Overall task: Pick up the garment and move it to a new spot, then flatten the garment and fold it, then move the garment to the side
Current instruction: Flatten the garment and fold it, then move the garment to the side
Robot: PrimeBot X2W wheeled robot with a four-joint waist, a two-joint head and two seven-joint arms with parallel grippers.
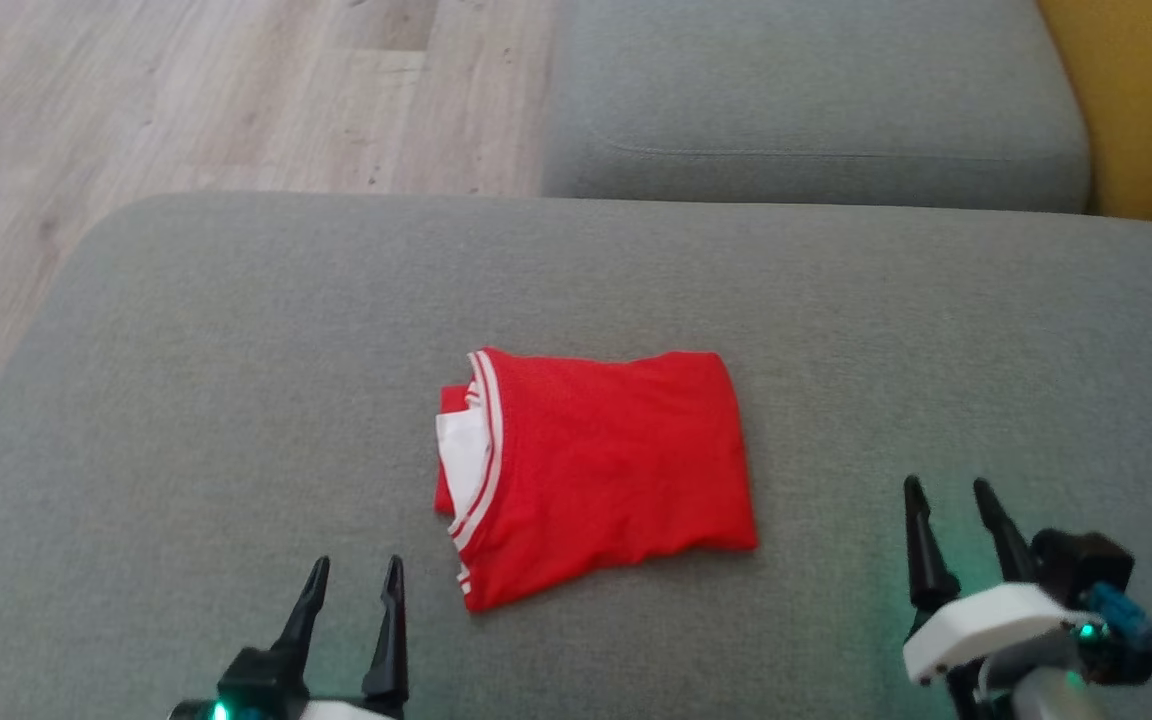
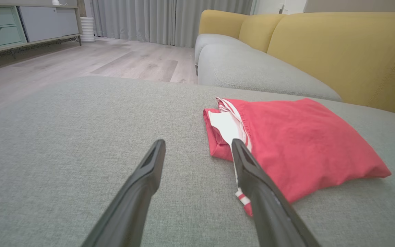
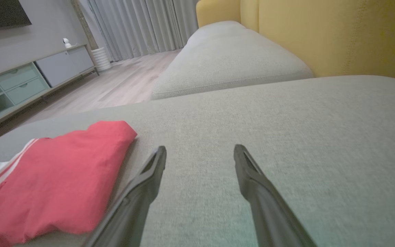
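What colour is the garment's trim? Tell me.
White stripes on the red garment; head view shows it best.

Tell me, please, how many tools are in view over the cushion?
2. The left tool sits at the head view's lower left, open, near the garment's striped edge; the right tool at lower right, open.

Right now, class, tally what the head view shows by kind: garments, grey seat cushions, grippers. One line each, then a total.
Garments: 1, the red garment
Grey seat cushions: 2, the near cushion and the far cushion
Grippers: 2, the left gripper and the right gripper
Total: 5
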